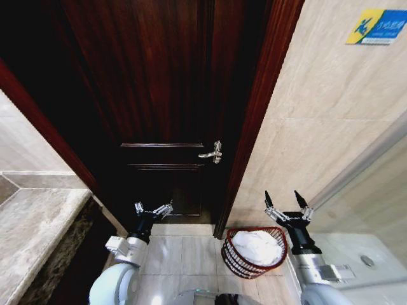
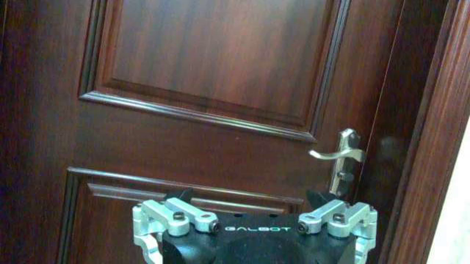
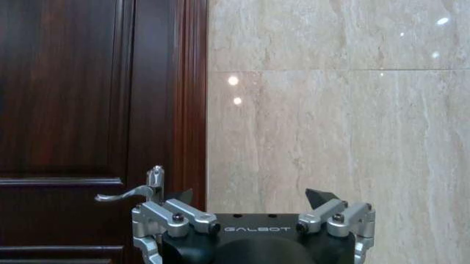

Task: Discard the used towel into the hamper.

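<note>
With the towel (image 1: 257, 246) already lying in the hamper (image 1: 236, 260) on the floor by the door frame, I'd keep both the right gripper (image 1: 288, 202) and left gripper (image 1: 152, 210) spread, empty and raised clear.

- looks like a bathroom: beige marble-look wall tiles (image 1: 331, 114), tiled floor (image 1: 184, 254)
- dark wooden door (image 1: 159, 95), stone counter (image 1: 32, 229), towel-filled hamper (image 1: 245, 260)
</note>
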Robot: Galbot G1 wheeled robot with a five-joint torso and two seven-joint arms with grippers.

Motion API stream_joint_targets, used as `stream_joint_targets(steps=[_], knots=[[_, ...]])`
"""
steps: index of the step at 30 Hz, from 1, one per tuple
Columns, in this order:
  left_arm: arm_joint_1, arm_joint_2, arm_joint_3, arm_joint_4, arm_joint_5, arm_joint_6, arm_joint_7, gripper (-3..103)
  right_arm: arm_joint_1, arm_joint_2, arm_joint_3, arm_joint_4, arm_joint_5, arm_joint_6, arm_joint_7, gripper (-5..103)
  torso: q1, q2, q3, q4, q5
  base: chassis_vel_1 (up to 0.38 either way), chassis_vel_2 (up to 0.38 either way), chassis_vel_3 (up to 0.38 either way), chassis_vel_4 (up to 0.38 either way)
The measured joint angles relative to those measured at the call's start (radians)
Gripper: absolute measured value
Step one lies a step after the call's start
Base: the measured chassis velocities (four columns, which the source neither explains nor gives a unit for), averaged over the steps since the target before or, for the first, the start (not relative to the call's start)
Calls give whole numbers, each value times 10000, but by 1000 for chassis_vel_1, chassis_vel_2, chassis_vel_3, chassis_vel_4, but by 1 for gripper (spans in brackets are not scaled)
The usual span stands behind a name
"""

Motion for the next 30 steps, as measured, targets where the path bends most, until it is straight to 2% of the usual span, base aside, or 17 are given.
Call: stream_joint_targets(steps=[23,30], knots=[[0,1,0,0,0,0,0,100,11,-9,5,-57,-1,1,-4,100,0,0,0,0,-1,0,0,0,0],[0,1,0,0,0,0,0,100,12,-9,10,-63,0,3,-6,100,1,0,0,-3,-1,-74,-102,103,89]])
